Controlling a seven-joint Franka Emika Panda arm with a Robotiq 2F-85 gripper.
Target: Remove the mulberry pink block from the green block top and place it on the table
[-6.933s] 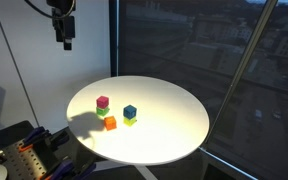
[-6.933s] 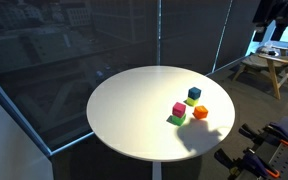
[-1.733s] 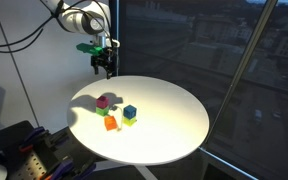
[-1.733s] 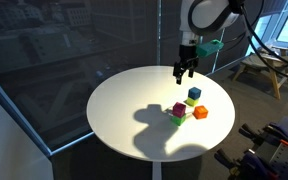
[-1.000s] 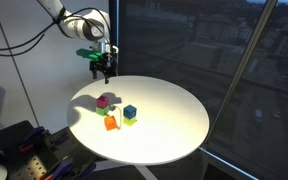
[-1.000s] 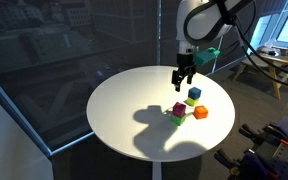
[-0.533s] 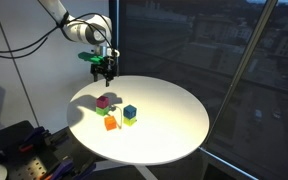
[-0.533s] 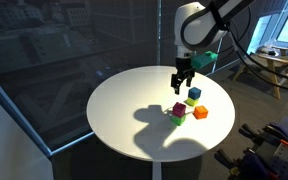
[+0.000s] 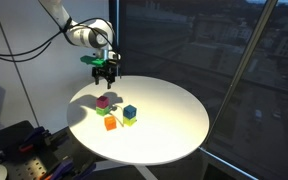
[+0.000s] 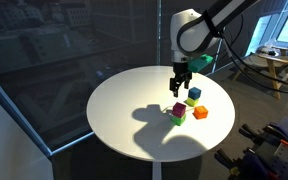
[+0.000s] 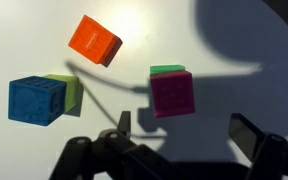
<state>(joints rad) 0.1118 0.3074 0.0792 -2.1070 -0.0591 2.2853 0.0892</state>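
The mulberry pink block [image 9: 103, 101] sits on top of the green block [image 9: 105, 109] on the round white table [image 9: 169, 120]. Both also show in an exterior view, pink [image 10: 178, 109] over green [image 10: 177, 118], and in the wrist view, pink [image 11: 172, 94] with a green edge [image 11: 166, 70] above it. My gripper [image 9: 106, 76] hangs open and empty a short way above the stack; it also shows in an exterior view [image 10: 180, 88]. In the wrist view its fingers [image 11: 184, 133] are spread wide just below the pink block.
An orange cube [image 9: 110, 123] lies near the stack. A dark blue cube [image 9: 129, 111] sits on a lime-green block [image 9: 130, 119] beside it. In the wrist view the orange cube [image 11: 95, 40] is at the top and the blue cube [image 11: 36, 100] at the left.
My gripper has come down and moved over the table until it hangs just above the pink block. The blocks have not moved.
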